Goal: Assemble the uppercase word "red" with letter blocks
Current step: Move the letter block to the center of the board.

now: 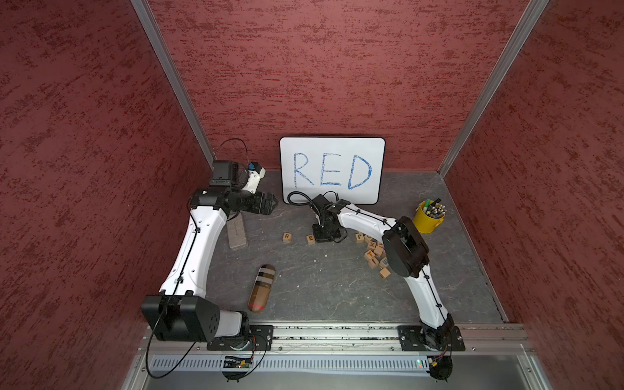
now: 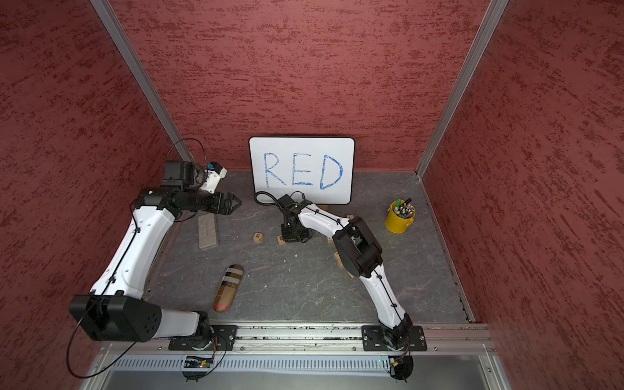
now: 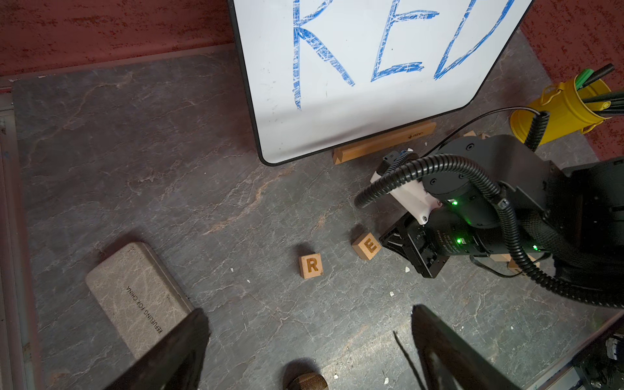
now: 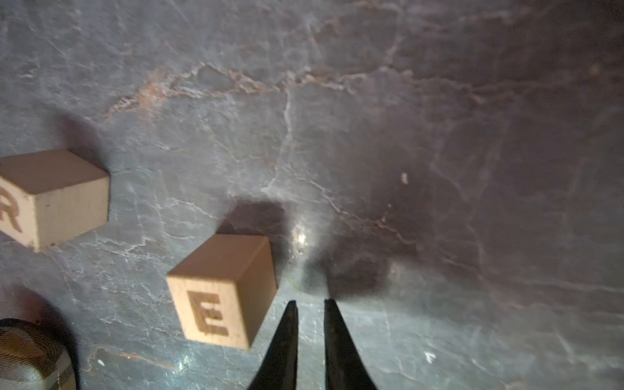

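The E block (image 4: 223, 290) lay just beside my right gripper (image 4: 311, 301), toward the R block (image 4: 54, 199), and its jaws were partly open, holding nothing.

"RED" on whiteboard (image 1: 332, 148), R block (image 1: 287, 237), E block (image 1: 311, 239)

Free strip of grey slate table (image 1: 324, 290) found between brown striped oblong pouch (image 1: 261, 287) and heap of light-wood letter blocks (image 1: 373, 255). Narrow gap seen between light-wood R cube (image 1: 287, 236) and light-wood E cube (image 1: 311, 239). E cube's far side taken by partly open right hand (image 4: 310, 301). Rear barred by white lettered board (image 1: 332, 170).
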Robot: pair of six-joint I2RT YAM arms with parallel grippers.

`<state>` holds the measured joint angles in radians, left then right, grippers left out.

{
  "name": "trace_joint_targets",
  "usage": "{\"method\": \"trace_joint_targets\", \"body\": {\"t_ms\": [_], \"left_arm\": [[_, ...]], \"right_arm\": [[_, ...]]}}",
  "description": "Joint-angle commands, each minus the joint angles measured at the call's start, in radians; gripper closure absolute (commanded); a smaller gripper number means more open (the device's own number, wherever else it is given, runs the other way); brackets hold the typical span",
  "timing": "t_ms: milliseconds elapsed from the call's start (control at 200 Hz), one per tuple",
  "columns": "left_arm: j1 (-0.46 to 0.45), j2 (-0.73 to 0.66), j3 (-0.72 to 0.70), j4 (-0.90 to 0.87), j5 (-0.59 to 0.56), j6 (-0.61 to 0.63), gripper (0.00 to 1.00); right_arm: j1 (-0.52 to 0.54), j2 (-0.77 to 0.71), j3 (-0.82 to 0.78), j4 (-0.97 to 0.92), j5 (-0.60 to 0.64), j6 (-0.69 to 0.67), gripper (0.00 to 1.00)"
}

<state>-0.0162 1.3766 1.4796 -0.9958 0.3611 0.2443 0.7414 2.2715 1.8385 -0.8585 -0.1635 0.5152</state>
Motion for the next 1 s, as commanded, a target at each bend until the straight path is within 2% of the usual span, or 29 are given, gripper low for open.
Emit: {"method": "trace_joint_targets", "body": {"t_ms": [0, 306, 877, 997], "left_arm": [[-0.003, -0.018, 0.012, -0.013, -0.002, 0.019, 0.05], [-0.002, -0.021, 0.007, -0.014, -0.002, 0.024, 0.05], [-0.002, -0.022, 0.001, 0.003, -0.001, 0.021, 0.05], [-0.002, -0.025, 0.003, -0.001, -0.005, 0.023, 0.05]], "right_arm": [[0.015, 0.030, 0.054, 0.009, -0.029, -0.005, 0.82], [0.038, 0.083, 0.128, -0.018, -0.059, -0.012, 0.82], [0.059, 0.079, 0.122, -0.018, -0.103, -0.009, 0.81], [0.059, 0.084, 0.135, -0.038, -0.058, -0.007, 0.81]]}}
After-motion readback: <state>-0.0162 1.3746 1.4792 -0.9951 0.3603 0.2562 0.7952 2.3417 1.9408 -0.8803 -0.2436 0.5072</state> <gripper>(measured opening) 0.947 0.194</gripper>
